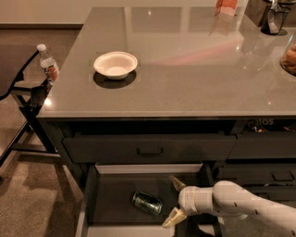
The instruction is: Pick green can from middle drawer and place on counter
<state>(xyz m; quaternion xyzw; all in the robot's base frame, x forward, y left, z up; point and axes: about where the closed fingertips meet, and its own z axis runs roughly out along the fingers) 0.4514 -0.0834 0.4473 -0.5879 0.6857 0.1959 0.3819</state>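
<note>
Left of the counter, a tan carpeted floor runs along the cabinet. A dark metal frame stands there, just beside the counter's left edge, and a clear water bottle stands upright at that same edge. The counter top is a glossy grey slab that reflects pale room light. On its left part sits a white bowl, upright and well apart from everything else on the counter. Under the counter's front edge is a closed drawer front with a dark bar handle. Below that, the middle drawer is pulled out, showing its flat dark bottom. The green can lies on its side on that bottom, below the counter's middle. My gripper is down inside the drawer just to the right of the can. Its two tan fingers are spread wide and hold nothing, and neither one touches the can. My white arm reaches in from under the counter's right part. At the counter's far right end are an orange object, a dark container and a glass jar cut off by the edge.
</note>
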